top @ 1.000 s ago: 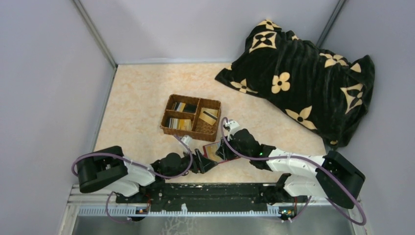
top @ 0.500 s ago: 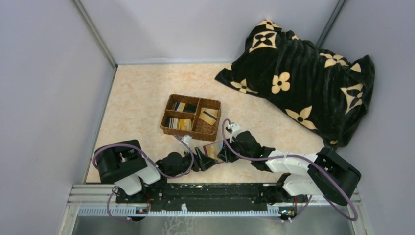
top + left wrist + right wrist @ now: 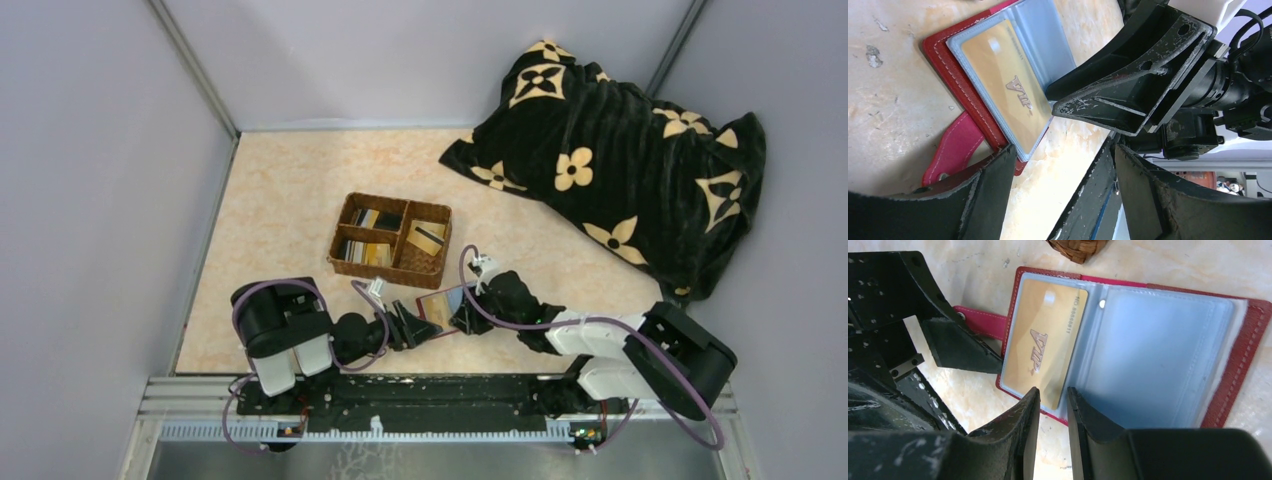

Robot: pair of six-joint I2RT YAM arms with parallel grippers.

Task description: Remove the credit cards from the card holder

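Left end effector [image 3: 1060,160]: released, jaws spread wide with nothing between them, low over the beige marbled surface [image 3: 280,190]. One fingertip just beside the near corner of the small red booklet-style card holder [image 3: 940,57].

Right end effector [image 3: 1050,392]: jaws drawn almost together, tips right at the holder's edge, just below the card. Cannot tell whether pinching that edge or merely beside it. Seen from the left wrist, reaches over the holder from the opposite side.

Card holder [image 3: 437,305]: open and flat on the surface between the two end effectors, just in front of the basket.
- Pocket nearer the left end effector: one orange-gold plastic card [image 3: 1043,340] lettered "VIP", seated fully inside the clear bluish sleeve.
- Other pocket: only bluish plastic showing.
- Red snap tab [image 3: 980,320]: flat on the surface, pointing toward the left end effector.

Brown wicker divided basket [image 3: 385,272]: just behind the holder, three compartments.
- Far left compartment: dark striped cards [image 3: 375,217].
- Near left compartment: yellowish and dark cards [image 3: 362,250], stacked loosely.
- Right compartment: tan card [image 3: 427,238], lying tilted.
- Finer detail too small to read.

Black plush blanket with cream flower pattern [image 3: 600,130]: heaped in the far right corner, well apart from basket and holder.
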